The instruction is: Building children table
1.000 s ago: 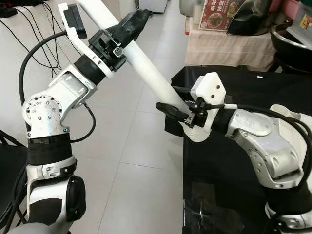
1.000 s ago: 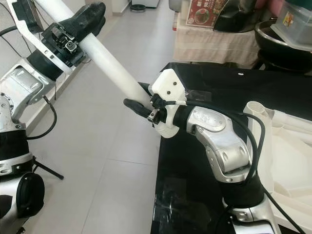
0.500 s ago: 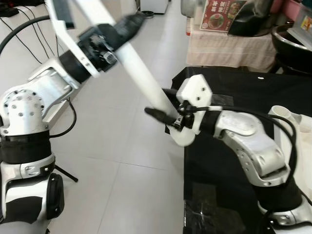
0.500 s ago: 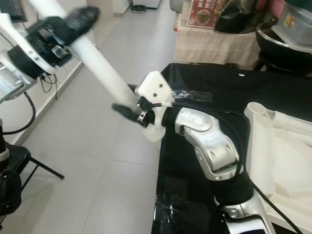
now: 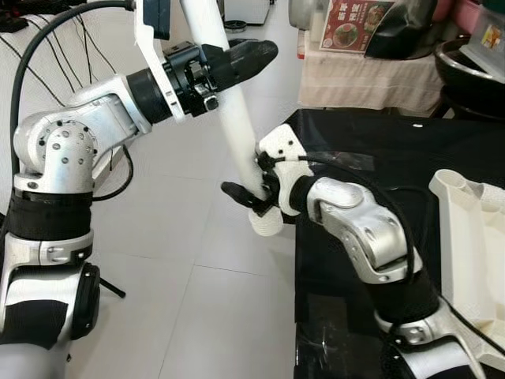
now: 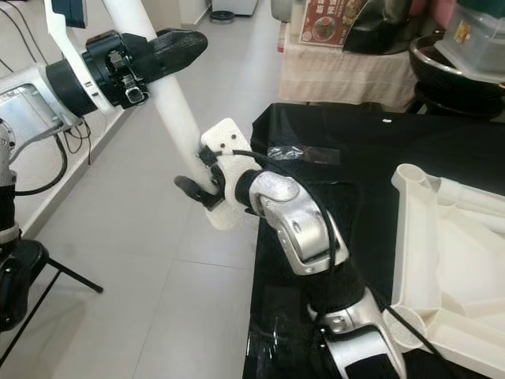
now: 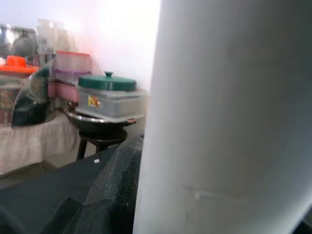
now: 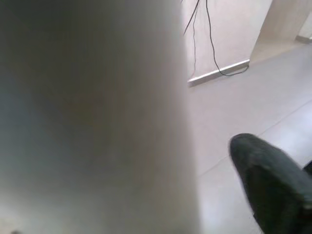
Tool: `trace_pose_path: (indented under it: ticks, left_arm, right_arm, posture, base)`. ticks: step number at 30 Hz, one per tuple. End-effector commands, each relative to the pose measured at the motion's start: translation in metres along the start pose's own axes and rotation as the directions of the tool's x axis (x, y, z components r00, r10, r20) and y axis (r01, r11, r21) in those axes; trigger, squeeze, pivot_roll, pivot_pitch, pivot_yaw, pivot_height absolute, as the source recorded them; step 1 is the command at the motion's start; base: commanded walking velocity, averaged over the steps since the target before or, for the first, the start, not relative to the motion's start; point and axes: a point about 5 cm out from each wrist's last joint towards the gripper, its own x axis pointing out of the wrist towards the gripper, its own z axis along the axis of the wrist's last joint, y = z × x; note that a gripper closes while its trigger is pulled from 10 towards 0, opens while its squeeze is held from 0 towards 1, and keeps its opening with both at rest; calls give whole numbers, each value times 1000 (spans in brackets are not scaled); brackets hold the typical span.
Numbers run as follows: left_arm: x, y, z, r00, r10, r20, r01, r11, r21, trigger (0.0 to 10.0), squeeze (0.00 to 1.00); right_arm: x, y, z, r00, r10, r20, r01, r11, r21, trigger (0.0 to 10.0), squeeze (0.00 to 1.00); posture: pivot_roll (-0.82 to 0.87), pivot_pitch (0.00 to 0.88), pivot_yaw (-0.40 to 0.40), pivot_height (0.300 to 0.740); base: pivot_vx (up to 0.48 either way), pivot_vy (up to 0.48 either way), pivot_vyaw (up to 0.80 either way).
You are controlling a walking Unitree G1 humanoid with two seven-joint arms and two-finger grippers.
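White, smooth, round plastic table leg (image 5: 233,118) slants steeply over the pale tiled floor (image 5: 197,316), just off the left edge of the black-covered table (image 6: 355,158), its rounded lower end toward the table's far corner. The left gripper (image 5: 237,59) clamps the leg's upper part: its matte black fingers close round the tube, one long finger (image 6: 177,43) lying across the front. In the left wrist view the leg (image 7: 229,117) is a broad white column with a textured black finger (image 7: 117,190) pressed against its side.

The right gripper (image 5: 248,193) grips the leg near its lower end, with one black finger (image 6: 193,189) on the floor side of the tube and the white wrist housing on the table side. The right wrist view is blurred, so the leg (image 8: 92,117) reads only as a grey-white mass with one dark rounded fingertip (image 8: 273,185) beside it; whether that finger touches the tube there is unclear.

On the table's right lies a white moulded plastic tabletop (image 6: 450,245), underside up, with raised ribs and a round corner socket (image 6: 414,178). Behind stand a cloth-draped stand (image 5: 371,75) and a dark metal wok (image 6: 450,67).
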Motion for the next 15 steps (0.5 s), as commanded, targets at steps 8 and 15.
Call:
trace_pose_path:
  ticks: [8, 15]
  left_arm:
    - [22, -27, -17, 952, -301, -53, 295, 951, -94, 0, 0]
    - [22, -25, -17, 955, -293, -43, 289, 953, -92, 0, 0]
  right_arm:
    - [3, -5, 18, 987, -125, 104, 123, 992, 30, 0, 0]
    - [-5, 2, 45, 950, -92, 299, 116, 991, -65, 0, 0]
  posture:
    - [17, 38, -7, 740]
    - [19, 37, -7, 740]
  base:
    - [0, 0, 0]
    - [0, 0, 0]
